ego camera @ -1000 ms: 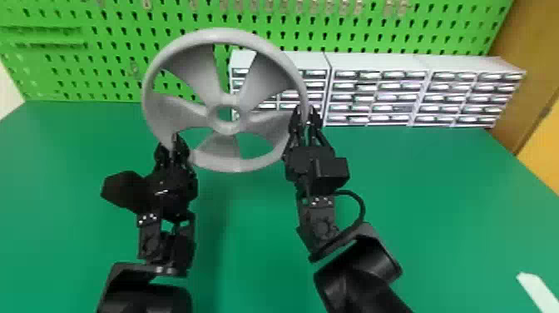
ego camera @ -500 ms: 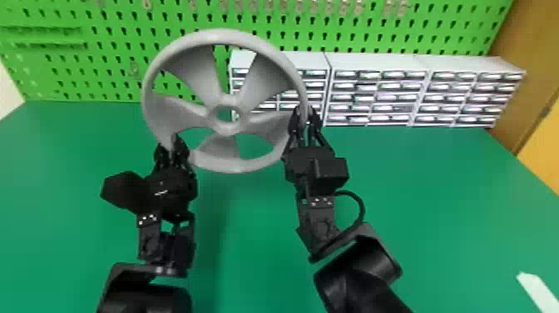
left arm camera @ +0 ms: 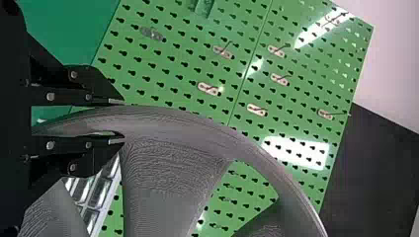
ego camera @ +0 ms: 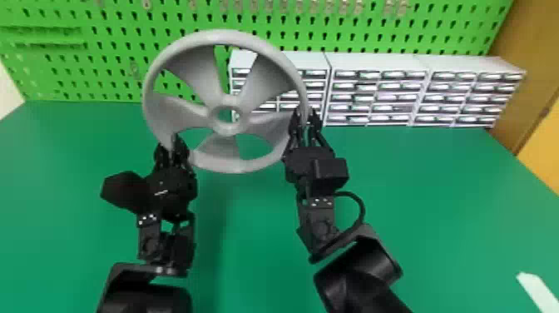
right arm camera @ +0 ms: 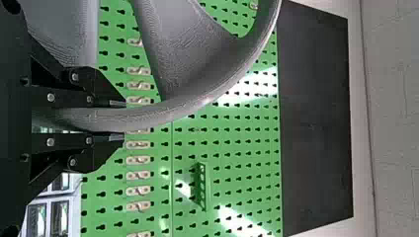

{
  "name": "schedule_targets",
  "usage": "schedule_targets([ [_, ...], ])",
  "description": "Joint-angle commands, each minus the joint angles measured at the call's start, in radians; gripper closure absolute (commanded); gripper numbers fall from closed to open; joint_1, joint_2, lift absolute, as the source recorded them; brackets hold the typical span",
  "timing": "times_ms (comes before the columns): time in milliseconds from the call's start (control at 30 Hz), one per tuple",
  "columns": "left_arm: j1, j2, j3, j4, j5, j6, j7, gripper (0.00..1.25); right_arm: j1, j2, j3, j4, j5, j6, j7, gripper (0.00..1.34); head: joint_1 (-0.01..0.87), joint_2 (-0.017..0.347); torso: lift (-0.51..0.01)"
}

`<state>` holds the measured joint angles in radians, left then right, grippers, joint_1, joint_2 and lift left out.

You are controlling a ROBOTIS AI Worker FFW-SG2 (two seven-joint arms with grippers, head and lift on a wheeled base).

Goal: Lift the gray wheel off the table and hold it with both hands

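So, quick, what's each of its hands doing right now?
Left gripper: fingers closed on the rim of the gray wheel.
Right gripper: fingers closed on the same rim, farther right.

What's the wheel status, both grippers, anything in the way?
Left gripper and right gripper closed on opposite sides of the rim. Gray wheel held up off the table. White drawer units behind it.

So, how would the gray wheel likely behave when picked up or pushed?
The gray wheel looks stiff, its rim unbent between the left gripper and right gripper. Wide gaps suggest it's fairly light. Its circular rim would probably roll on edge.
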<state>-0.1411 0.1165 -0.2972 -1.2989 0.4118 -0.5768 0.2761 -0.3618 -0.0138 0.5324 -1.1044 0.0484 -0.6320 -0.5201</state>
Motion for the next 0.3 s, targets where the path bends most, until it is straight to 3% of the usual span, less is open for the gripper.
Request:
schedule_targets([
  [0,0.0,0.0,0.0,0.0,0.001,0.0,0.0,0.97,0.001,0.0,-0.002,0.0,0.001,0.0,0.0,1.22,0.711,0.015,-0.098],
  [267,0.001,0.0,0.001,0.0,0.001,0.0,0.002,0.97,0.001,0.002,-0.005,0.0,0.001,0.0,-0.002,1.22,0.711,0.015,-0.098],
])
